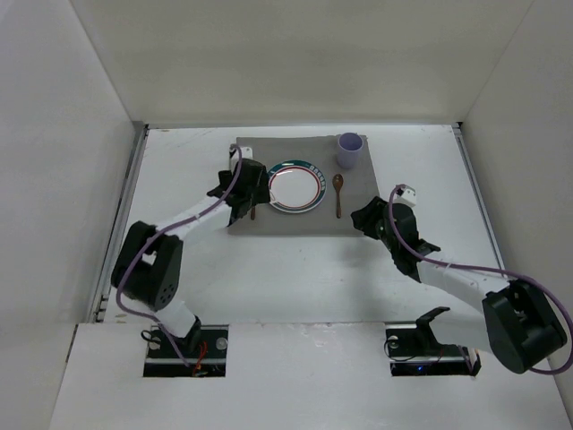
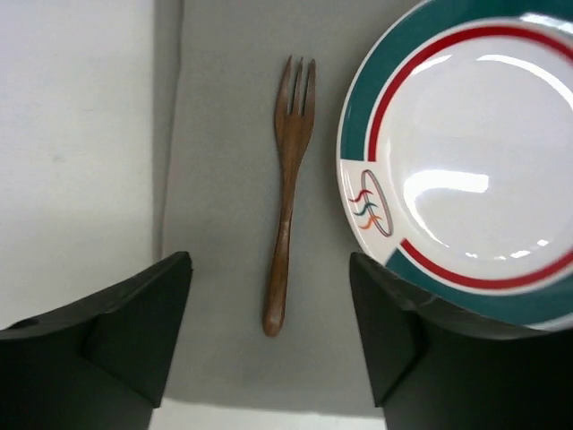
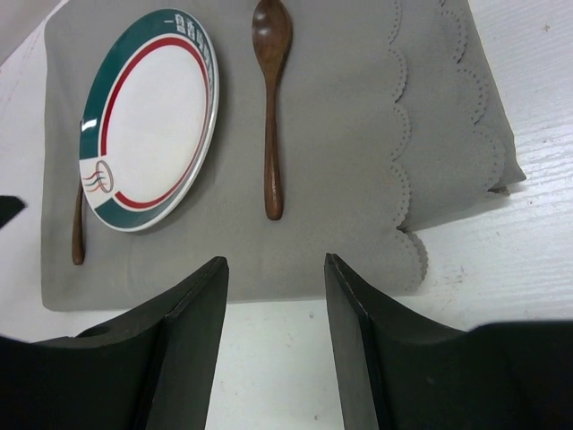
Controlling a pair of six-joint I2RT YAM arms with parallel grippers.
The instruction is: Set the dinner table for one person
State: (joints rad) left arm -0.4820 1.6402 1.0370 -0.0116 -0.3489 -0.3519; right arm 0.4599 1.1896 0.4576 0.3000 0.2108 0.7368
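The white dinner table (image 1: 286, 278) holds a grey cloth mat (image 1: 304, 224). On the mat lie a white plate (image 1: 295, 186) with a green and red rim, a wooden spoon (image 1: 338, 193) to its right and a lilac cup (image 1: 349, 150) at the far right corner. A wooden fork (image 2: 286, 197) lies left of the plate (image 2: 466, 161). My left gripper (image 2: 269, 305) is open and empty above the fork's handle end. My right gripper (image 3: 276, 269) is open and empty over the mat's near edge (image 3: 358, 134), just short of the spoon (image 3: 271, 107). The plate (image 3: 148, 116) and fork (image 3: 78, 233) also show there.
White walls stand around the table on the left, back and right. The mat's right edge (image 3: 483, 134) is scalloped and folded over. Bare tabletop (image 3: 501, 260) lies near and to the right of the mat.
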